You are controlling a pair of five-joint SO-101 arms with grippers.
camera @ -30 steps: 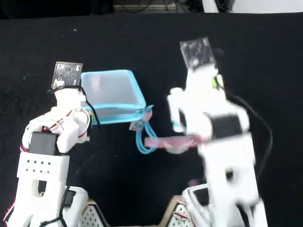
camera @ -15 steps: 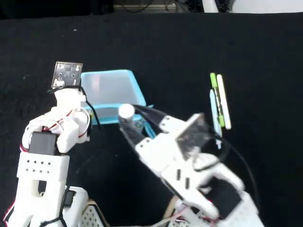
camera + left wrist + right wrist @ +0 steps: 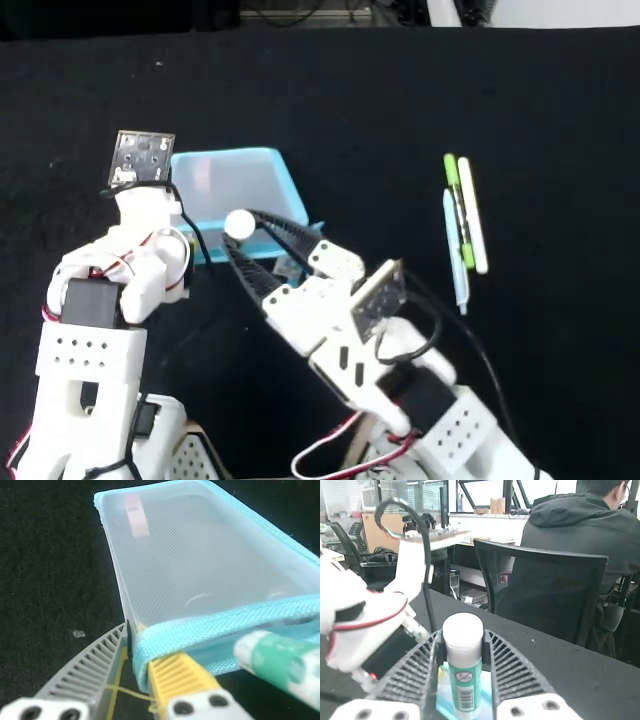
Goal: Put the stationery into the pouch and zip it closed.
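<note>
Pouch: the pale blue, see-through pouch (image 3: 235,185) lies flat on the black desk (image 3: 400,90), right in front of the left arm, with its mouth turned toward both arms.
Left claw: the left claw (image 3: 133,636) is clenched on the corner of the pouch's woven blue rim, one finger on each side of the fabric, pinning that end of the mouth.
Right claw: the right claw (image 3: 240,234) grasps a glue stick (image 3: 239,223) between its two ribbed fingers, with the white cap sticking out past the tips.
Glue stick: it hangs at the pouch mouth, just beside the rim near the pinned corner. Whether its end is already past the lip cannot be told.
Pens: three pens (image 3: 470,225) (green, white and blue) lie side by side on the desk, well apart from the pouch, so most of the stationery is not yet in.
Step, as I judge it: feeding the glue stick through the mouth.
Risk, lip: the mouth looks barely parted. A stick that meets the rim and not the gap would shove the pouch or pull it out of the left claw.
Risk, roll: the stick is round and smooth. Let go short of the opening, it would likely roll off across the desk.
Risk, crowding: the two claws are close together, so a wide swing could knock the holding claw.
</note>
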